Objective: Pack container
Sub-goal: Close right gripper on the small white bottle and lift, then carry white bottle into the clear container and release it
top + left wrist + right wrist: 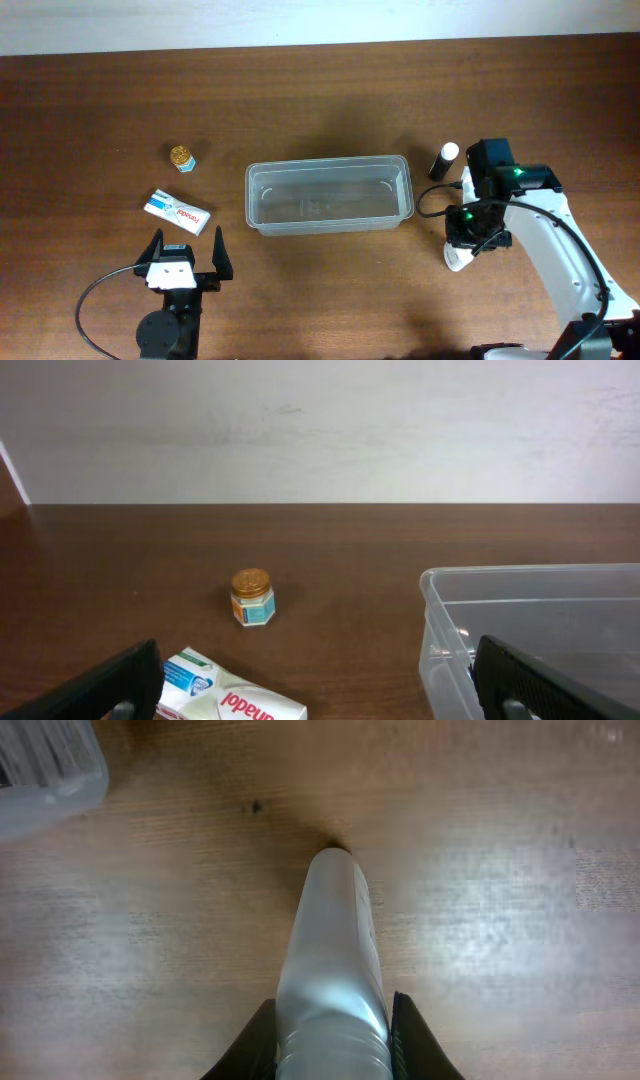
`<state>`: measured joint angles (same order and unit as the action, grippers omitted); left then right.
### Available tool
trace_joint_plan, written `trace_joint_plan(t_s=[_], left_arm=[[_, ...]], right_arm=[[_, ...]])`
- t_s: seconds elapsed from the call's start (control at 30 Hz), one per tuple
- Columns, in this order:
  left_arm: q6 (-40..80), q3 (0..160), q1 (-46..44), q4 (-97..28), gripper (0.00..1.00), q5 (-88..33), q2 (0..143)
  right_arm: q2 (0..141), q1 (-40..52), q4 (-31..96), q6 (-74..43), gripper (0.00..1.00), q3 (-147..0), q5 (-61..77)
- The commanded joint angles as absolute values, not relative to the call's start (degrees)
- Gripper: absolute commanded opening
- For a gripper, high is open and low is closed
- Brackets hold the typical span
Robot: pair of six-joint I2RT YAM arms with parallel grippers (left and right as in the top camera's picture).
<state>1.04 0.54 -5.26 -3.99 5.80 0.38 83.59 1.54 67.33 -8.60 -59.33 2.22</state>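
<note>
Since both arms sit at the near side of the table (330, 80), we start there. Our left gripper (188, 242) hangs well above the wood with its jaws spread wide and nothing between them. In its wrist view the two dark fingers (110, 690) frame the scene from the bottom corners. Our right gripper (330, 1042) is closed on a white bottle (330, 940), a finger pressed to each side of it. The bottle's far end points down at the wood.

Just beyond the left gripper lies a white and blue box (180, 211) with red lettering, flat on the table. The container (328, 195) stands a little farther out, near the middle of the table. It is upright, clear-walled, and we see nothing in it. It lies to the right of the box and to the left of the right gripper, apart from both. One rounded corner of it shows at the top left of the right wrist view.

Farther still, a small jar (182, 157) with a gold lid stands upright beyond the box. A black tube (444, 160) with a white cap lies just off the container's far right corner.
</note>
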Motion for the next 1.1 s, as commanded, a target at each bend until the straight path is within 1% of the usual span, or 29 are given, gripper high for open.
trace_joint_plan(t_s=[0.0, 0.27, 0.47, 0.67, 0.87, 1.07], left_arm=[[-0.05, 0.54, -4.97, -4.36, 0.99, 5.76, 0.40], [-0.05, 0.54, -4.97, -4.36, 0.99, 5.76, 0.40], [-0.05, 0.54, -4.97, -4.36, 0.99, 5.76, 0.40], [-0.05, 0.54, -4.97, -4.36, 0.99, 5.76, 0.40], [-0.05, 0.54, -4.97, -4.36, 0.99, 5.76, 0.40], [-0.05, 0.54, -4.97, -4.36, 0.99, 5.76, 0.40]], right_arm=[[83.55, 1.85, 69.63, -8.43, 0.15, -63.48, 1.72], [81.10, 1.85, 77.25, -8.40, 0.15, -74.06, 2.39], [77.25, 2.68, 79.11, -8.38, 0.15, -79.48, 6.94], [73.82, 7.01, 75.44, -8.49, 0.15, -79.96, 10.07], [74.24, 12.36, 67.99, -10.83, 0.15, -79.96, 9.87], [77.06, 13.17, 62.78, -12.99, 0.16, -79.96, 9.91]])
